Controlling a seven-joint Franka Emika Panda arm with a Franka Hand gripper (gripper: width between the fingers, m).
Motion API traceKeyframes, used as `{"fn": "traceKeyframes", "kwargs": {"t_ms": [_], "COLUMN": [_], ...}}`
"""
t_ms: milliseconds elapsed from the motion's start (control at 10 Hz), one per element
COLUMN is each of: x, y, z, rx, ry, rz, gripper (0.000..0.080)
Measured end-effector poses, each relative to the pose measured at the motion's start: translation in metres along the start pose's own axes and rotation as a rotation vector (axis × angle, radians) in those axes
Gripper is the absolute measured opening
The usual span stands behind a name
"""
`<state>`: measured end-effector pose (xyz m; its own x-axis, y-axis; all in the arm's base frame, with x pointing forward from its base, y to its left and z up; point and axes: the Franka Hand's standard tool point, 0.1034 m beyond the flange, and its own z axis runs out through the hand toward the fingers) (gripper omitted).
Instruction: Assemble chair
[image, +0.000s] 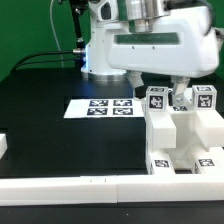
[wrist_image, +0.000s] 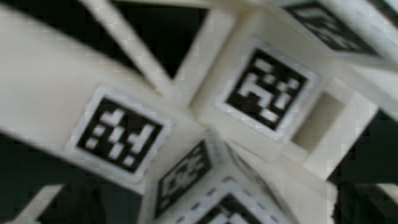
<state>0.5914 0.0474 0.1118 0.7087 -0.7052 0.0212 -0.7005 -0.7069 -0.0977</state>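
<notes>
The chair (image: 180, 135) is chunky matte white pieces bearing black-and-white tags, standing on the black table (image: 60, 135). The gripper (image: 168, 92) straddles its top, jaws spread and released.

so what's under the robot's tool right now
The tagged white chair pieces stand directly under the tool, which is open. The marker board lies beside them on the black table. The table under the pieces is hidden.

The arm reaches down, its gripper (image: 166, 92) apparently spread wide, fingertips partly hidden.
</notes>
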Motion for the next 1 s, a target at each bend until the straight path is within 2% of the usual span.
{"fn": "traceKeyframes", "kwargs": {"t_ms": [100,200,300,400,500,600,700,1000], "x": [-0.0002,-0.0003,-0.0004,-0.0004,-0.0005,-0.0007,-0.0006,0.0005], "y": [-0.0011,-0.0017,-0.0018,-0.0018,-0.0019,-0.0020,-0.0020,-0.0011], "z": [-0.0006,-0.0004,-0.0003,-0.0002,-0.0002,-0.0001,-0.0002,-0.0006], "rx": [-0.029,-0.031,-0.027,-0.027,-0.026,-0.025,-0.024,-0.015], "ry": [0.019,0.022,0.021,0.021,0.020,0.021,0.022,0.017], "rz": [-0.209,-0.320,-0.260,-0.264,-0.249,-0.173,-0.098,0.284], "gripper": [0.0649,0.0649,0.0649,0.0517,0.0517,0.0336,0.0279,0.0279]}}
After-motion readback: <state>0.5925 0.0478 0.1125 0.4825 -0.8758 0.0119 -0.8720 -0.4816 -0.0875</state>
